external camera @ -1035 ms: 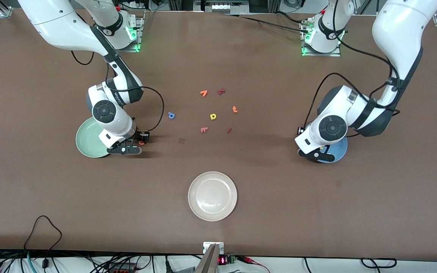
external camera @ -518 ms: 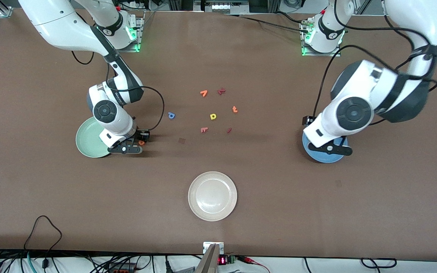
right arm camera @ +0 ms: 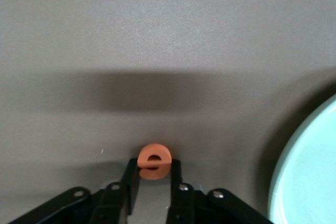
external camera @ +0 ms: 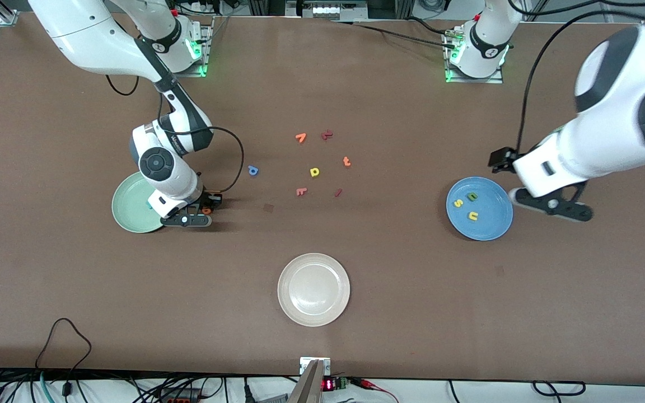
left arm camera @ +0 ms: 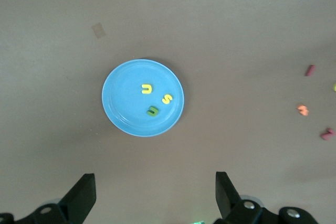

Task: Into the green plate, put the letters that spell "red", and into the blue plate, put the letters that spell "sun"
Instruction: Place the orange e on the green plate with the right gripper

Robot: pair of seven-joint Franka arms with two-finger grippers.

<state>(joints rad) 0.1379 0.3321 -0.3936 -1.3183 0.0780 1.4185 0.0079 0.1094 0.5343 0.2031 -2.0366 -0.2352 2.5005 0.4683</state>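
Note:
My right gripper (right arm camera: pixel 154 170) is shut on the orange "e" (right arm camera: pixel 154 161), low at the table beside the green plate (right arm camera: pixel 307 174). In the front view the orange "e" (external camera: pixel 206 210) sits at the right gripper (external camera: pixel 206 208), next to the green plate (external camera: pixel 129 215), which holds a small teal letter (external camera: pixel 149 206). The blue "d" (external camera: pixel 253 170) lies on the table. The blue plate (external camera: pixel 490 226) holds a yellow "s" (external camera: pixel 457 203), a green letter (external camera: pixel 472 196) and a yellow "u" (external camera: pixel 473 216). My left gripper (external camera: pixel 551 204) hangs open and empty beside it.
A cream-white plate (external camera: pixel 313 289) sits nearer the front camera. Loose letters lie mid-table: an orange one (external camera: pixel 300 137), a dark red one (external camera: pixel 327 134), an orange "t" (external camera: pixel 346 162), a yellow one (external camera: pixel 314 172), a pink one (external camera: pixel 300 191), a red bar (external camera: pixel 337 192).
The left arm rose from the blue plate and swung toward its end of the table, uncovering the three letters. The right gripper closed on the orange "e".

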